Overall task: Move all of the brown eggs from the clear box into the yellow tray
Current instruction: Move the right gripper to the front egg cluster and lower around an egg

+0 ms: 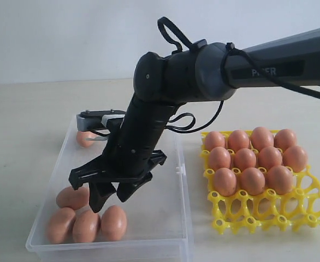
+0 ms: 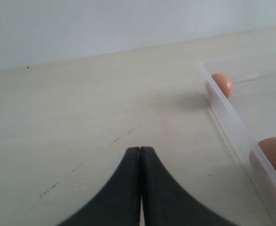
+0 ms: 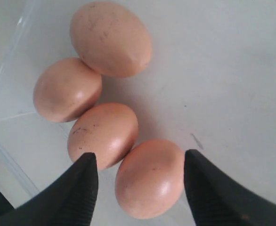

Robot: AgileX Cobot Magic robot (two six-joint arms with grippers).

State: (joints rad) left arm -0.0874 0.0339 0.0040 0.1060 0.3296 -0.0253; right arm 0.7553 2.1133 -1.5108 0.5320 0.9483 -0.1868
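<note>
The clear box [image 1: 163, 210] lies on the left and holds several brown eggs: a cluster [image 1: 86, 226] at its near left corner and a lone egg [image 1: 85, 138] at the far left. My right gripper [image 1: 110, 201] reaches across the middle and hangs open just above the cluster. In the right wrist view its fingers [image 3: 84, 188] stand either side of one egg [image 3: 150, 179] with a clear gap only on the left side. The yellow tray [image 1: 269, 215] on the right carries several eggs [image 1: 245, 159] in its far rows. My left gripper [image 2: 140, 149] is shut and empty over bare table beside the box wall [image 2: 232, 122].
The tray's nearest row of cells [image 1: 258, 210] holds nothing. Three more eggs [image 3: 102, 134] lie touching beside the egg between the fingers. The box's clasp tab [image 1: 179, 170] sits on the edge facing the tray. A pale wall stands behind the table.
</note>
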